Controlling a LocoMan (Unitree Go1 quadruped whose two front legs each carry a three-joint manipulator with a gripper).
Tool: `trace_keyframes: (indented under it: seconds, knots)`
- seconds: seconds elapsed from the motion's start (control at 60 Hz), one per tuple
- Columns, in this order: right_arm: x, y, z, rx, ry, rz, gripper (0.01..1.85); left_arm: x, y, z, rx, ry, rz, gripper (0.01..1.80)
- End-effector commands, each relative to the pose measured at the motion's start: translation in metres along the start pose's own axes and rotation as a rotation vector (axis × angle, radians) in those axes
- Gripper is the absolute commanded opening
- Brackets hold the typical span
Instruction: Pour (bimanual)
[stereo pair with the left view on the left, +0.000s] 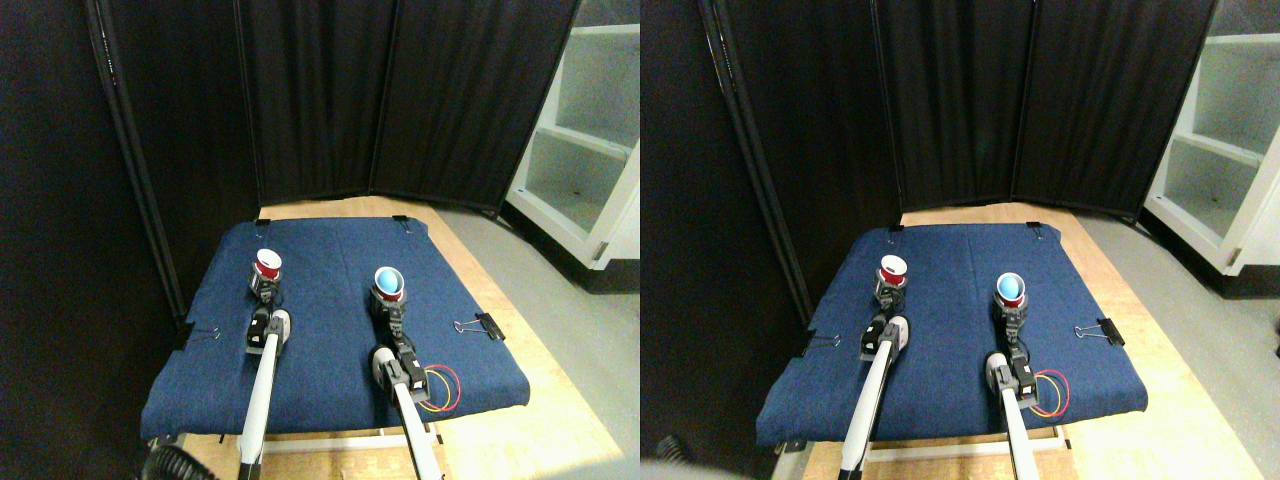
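Observation:
Two red cups stand on the blue cloth (330, 250). The left red cup (266, 265) has a white rim, and I cannot see anything inside it. My left gripper (264, 289) sits right at its base, apparently around it. The right red cup (389, 283) holds a blue ball in its mouth and looks slightly tilted toward me. My right gripper (385, 305) is at this cup's lower part. Both pale arms reach up from the bottom edge.
Black binder clips (486, 325) pin the cloth at its right edge, left edge and back corners. Red and yellow wires (443, 388) loop beside my right arm. Black curtains (400, 100) stand behind the table, and a white shelf unit (590, 130) is at the right.

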Motion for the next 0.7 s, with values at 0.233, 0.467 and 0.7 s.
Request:
trace_keyframes:
  seconds: [0.233, 0.467, 0.7]
  knots:
    - [-0.008, 0.022, 0.001, 0.023, 0.043, 0.061, 0.33, -0.026, -0.04, 0.003, -0.027, 0.108, -0.119, 0.33]
    - [-0.008, 0.04, -0.002, -0.058, 0.106, 0.077, 0.33, -0.038, -0.049, 0.003, -0.014, 0.162, -0.114, 0.33]
    - [-0.006, 0.062, -0.007, -0.109, 0.127, 0.074, 0.33, -0.044, -0.06, 0.002, -0.022, 0.222, -0.11, 0.33]
